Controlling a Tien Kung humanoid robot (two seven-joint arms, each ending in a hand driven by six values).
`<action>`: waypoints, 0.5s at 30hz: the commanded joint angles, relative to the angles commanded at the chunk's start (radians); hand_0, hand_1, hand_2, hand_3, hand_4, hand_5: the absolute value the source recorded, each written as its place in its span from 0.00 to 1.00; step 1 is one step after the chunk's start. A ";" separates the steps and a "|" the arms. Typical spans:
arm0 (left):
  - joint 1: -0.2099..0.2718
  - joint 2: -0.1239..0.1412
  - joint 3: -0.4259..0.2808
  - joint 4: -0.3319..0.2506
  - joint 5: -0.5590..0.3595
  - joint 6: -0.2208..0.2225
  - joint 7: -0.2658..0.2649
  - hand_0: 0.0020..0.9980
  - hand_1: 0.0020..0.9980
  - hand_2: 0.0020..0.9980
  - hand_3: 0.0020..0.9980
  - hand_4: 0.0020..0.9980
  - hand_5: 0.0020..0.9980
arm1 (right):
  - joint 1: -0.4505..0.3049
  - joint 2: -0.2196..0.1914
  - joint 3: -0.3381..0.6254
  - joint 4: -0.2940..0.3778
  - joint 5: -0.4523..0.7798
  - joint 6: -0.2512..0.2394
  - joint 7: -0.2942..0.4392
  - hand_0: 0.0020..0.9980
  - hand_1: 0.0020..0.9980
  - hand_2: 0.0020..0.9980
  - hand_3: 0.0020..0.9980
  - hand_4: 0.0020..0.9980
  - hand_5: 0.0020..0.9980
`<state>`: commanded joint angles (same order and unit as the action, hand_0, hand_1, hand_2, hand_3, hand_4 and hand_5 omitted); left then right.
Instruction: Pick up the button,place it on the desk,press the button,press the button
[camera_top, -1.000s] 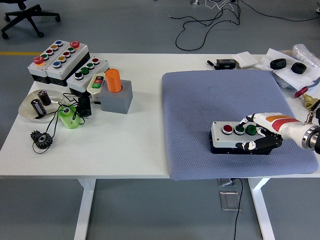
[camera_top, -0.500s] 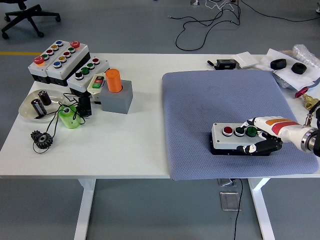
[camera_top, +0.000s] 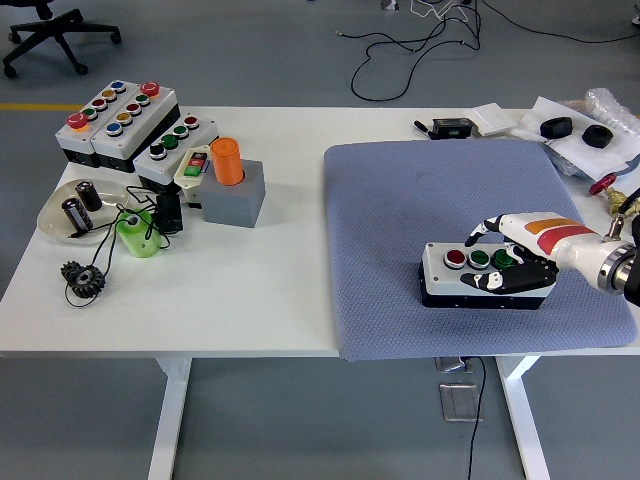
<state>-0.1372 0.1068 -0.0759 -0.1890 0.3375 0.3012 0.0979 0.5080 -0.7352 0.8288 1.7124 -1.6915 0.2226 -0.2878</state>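
Note:
A white three-button box with a black base lies on the grey-blue mat near its front right. It carries a red button and a green button; a third green button is partly under my hand. My right hand comes in from the right edge and is over the box's right end. Its fingers are spread, one fingertip is raised behind the buttons, and the thumb lies along the box's front top. The left arm is out of view.
Larger button boxes stand at the far left, beside an orange cylinder on a grey block. A bowl, a green part and a gear lie left. Small parts sit far right.
My right hand is still at the box's right end. Its fingers have opened and one has risen above the buttons. The box has not moved.

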 joint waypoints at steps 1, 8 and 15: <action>0.000 0.000 0.000 0.000 0.000 0.000 0.000 0.60 0.52 0.49 0.45 0.27 0.97 | 0.002 0.003 -0.004 -0.003 -0.001 0.000 -0.001 0.15 0.00 0.00 0.75 0.82 0.72; 0.002 0.000 0.001 0.001 0.000 0.000 0.000 0.60 0.52 0.49 0.45 0.27 0.97 | 0.008 0.035 -0.021 -0.026 -0.016 -0.008 -0.006 0.15 0.00 0.00 0.75 0.82 0.72; 0.005 0.001 0.006 0.001 0.000 0.000 0.000 0.60 0.52 0.49 0.45 0.27 0.97 | 0.009 0.043 -0.033 -0.049 -0.019 -0.003 -0.013 0.15 0.00 0.00 0.75 0.82 0.72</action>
<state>-0.1320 0.1079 -0.0701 -0.1885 0.3371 0.3012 0.0983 0.5166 -0.6921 0.7960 1.6634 -1.7100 0.2199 -0.3006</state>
